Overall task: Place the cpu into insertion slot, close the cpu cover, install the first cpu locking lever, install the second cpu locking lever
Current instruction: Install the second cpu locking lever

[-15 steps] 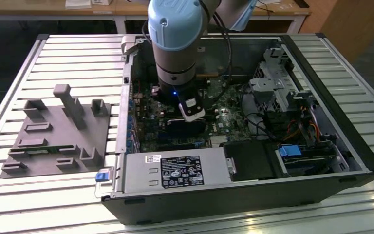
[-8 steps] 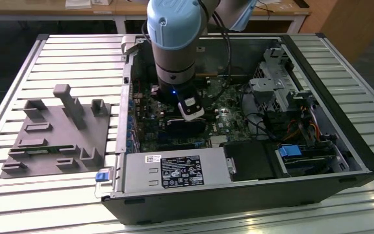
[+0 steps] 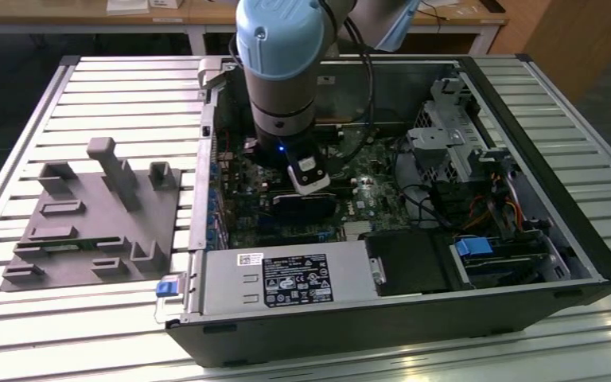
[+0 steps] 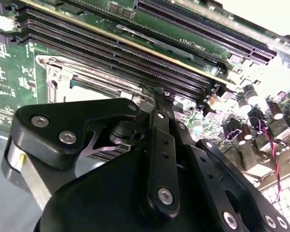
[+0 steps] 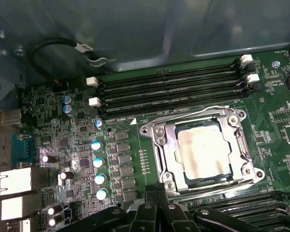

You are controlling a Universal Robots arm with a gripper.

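Pincer (image 5: 159, 203), shut and empty, hangs just short of the cpu (image 5: 203, 154) seated under its cover (image 5: 159, 145): probably light, stiff, fragile, best held by edges.

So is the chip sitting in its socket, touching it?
Touching. In the first wrist view the chip lies flat inside the socket, framed by the metal cover.

The computer case (image 3: 391, 263) lies open on the table (image 3: 29, 111). A holder block (image 3: 93, 215) sits at the exterior view's left of it. The cpu (image 5: 203, 150) lies in the insertion slot (image 5: 159, 145), under the cpu cover (image 5: 245, 145), between rows of long slots (image 5: 174, 89). The arm (image 3: 279, 72) reaches down into the case.
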